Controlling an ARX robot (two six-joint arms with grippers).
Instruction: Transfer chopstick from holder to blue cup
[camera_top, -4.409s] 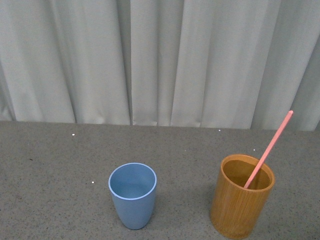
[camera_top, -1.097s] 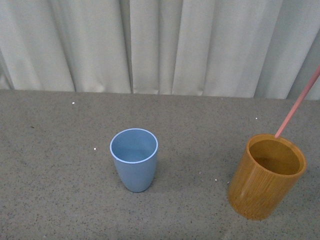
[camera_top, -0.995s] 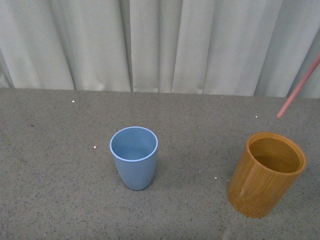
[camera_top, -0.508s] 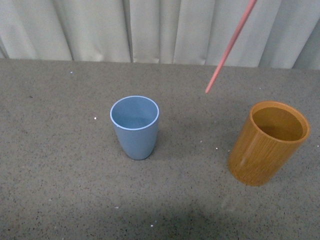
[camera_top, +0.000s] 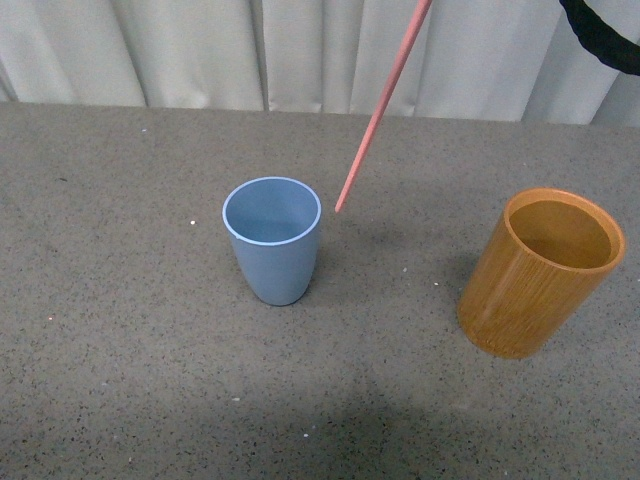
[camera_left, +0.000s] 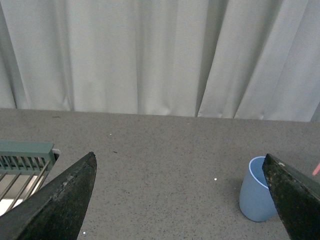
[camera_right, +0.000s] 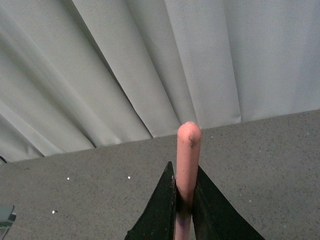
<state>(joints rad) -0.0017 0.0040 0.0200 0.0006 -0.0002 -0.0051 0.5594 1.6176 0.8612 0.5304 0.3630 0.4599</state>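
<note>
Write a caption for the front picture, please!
Pink-red chopstick hangs tilted beside the light-blue plastic cup; orange-brown bamboo holder stands empty.

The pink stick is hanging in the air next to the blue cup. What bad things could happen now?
The chopstick hangs tilted, its lower tip beside the blue cup, not over the opening. Lowered like this, it could miss or hit the rim and tip the cup. The right gripper pinches it only near its top end, so the stick might swivel or slip.
</note>
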